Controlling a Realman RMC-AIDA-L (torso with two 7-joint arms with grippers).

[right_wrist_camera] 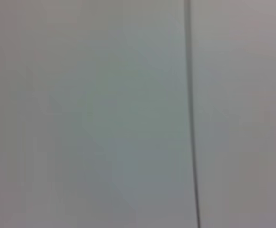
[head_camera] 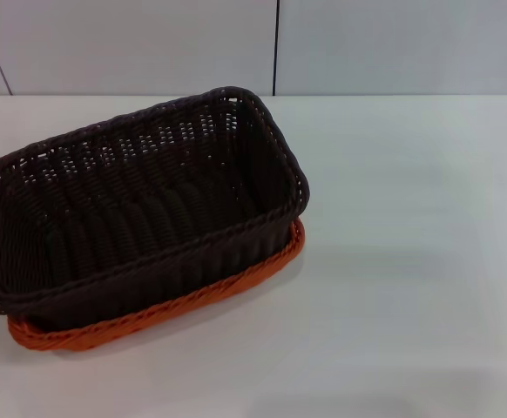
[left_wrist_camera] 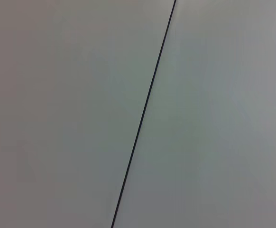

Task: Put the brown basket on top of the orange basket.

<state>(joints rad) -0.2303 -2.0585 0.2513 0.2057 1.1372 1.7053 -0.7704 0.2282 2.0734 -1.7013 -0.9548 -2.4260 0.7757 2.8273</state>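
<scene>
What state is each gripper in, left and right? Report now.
Left gripper: not in view in any picture.
Right gripper: not in view either.
Neither holds the brown basket, which sits on the orange basket.

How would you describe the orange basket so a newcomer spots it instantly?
On the white table, left of centre in the head view, two woven baskets sit stacked. The orange basket is the lower one, showing only as a bright braided rim along the near and right edges. The brown basket nested on top is near-black and hides the rest.
</scene>
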